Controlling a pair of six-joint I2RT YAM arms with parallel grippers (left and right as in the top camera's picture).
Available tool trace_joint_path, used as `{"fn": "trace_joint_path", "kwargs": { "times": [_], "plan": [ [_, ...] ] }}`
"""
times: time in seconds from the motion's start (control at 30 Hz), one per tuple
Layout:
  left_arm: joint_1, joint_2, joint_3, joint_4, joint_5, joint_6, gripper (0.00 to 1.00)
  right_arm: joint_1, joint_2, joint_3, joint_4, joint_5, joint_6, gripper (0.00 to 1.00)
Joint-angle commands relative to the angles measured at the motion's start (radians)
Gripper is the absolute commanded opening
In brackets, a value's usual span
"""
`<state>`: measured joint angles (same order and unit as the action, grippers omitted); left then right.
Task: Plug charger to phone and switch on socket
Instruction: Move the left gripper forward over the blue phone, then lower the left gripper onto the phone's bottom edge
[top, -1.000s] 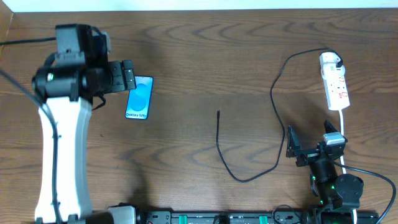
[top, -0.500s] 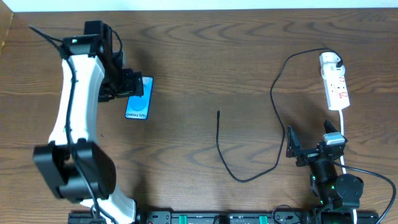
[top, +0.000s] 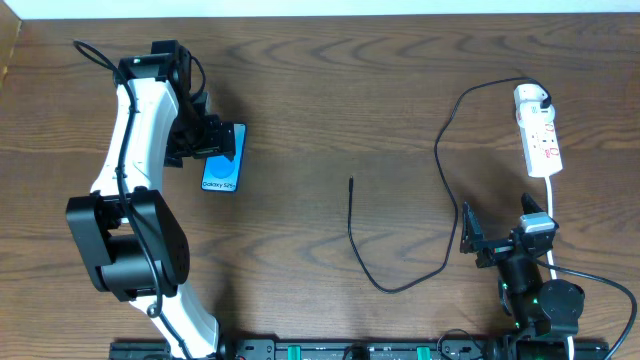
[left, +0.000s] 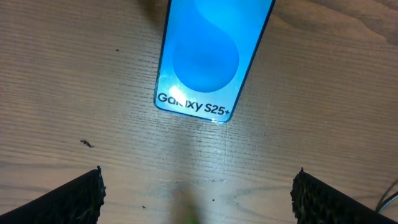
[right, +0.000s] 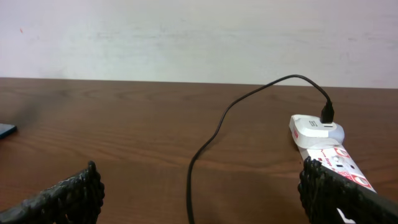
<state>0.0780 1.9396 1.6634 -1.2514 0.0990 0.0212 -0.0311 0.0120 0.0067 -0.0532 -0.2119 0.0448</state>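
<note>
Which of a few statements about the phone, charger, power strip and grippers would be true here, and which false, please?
1. The phone lies screen up. True.
2. One end of the charger sits in the white plug on the power strip. True.
3. The charger's tip is in the phone. False: it lies on the table, apart from the phone.
4. The left gripper is shut on the phone. False: it is open, gripping nothing.
5. The right gripper is open. True.

blue phone (top: 222, 170) w/ dark text, black charger (top: 350, 210), white socket (top: 543, 140) w/ red marks, brown woodgrain table (top: 330, 90)
</note>
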Motion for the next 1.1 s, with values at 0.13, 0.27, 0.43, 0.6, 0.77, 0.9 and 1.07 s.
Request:
{"fn": "trace_joint_path", "kwargs": {
  "times": [0.13,0.27,0.43,0.6,0.77,0.9,1.07],
  "plan": [
    [0.005,0.008,0.024,0.011,-0.002,0.008,0.27,0.013,-0.007,-0.001,-0.006,0.003,0.003,0.99],
    [0.005,0.008,0.024,0.021,-0.002,0.008,0.98,0.013,-0.007,-0.001,-0.006,0.003,0.003,0.99],
    [0.005,0.008,0.024,0.034,-0.002,0.015,0.98,0.013,-0.007,-0.001,-0.006,0.003,0.003,0.99],
    [0.005,0.008,0.024,0.073,-0.006,0.055,0.98,0.013,-0.007,-0.001,-0.006,0.003,0.003,0.99],
    [0.004,0.008,0.024,0.147,-0.005,0.076,0.98,0.013,-0.007,-0.001,-0.006,0.003,0.003,0.99],
    [0.004,0.008,0.023,0.165,-0.005,0.076,0.98,0.013,-0.007,-0.001,-0.006,0.003,0.003,0.99],
    [0.004,0.01,-0.006,0.191,-0.005,0.076,0.98,0.013,-0.007,-0.001,-0.006,0.004,0.003,0.99]
  ]
}}
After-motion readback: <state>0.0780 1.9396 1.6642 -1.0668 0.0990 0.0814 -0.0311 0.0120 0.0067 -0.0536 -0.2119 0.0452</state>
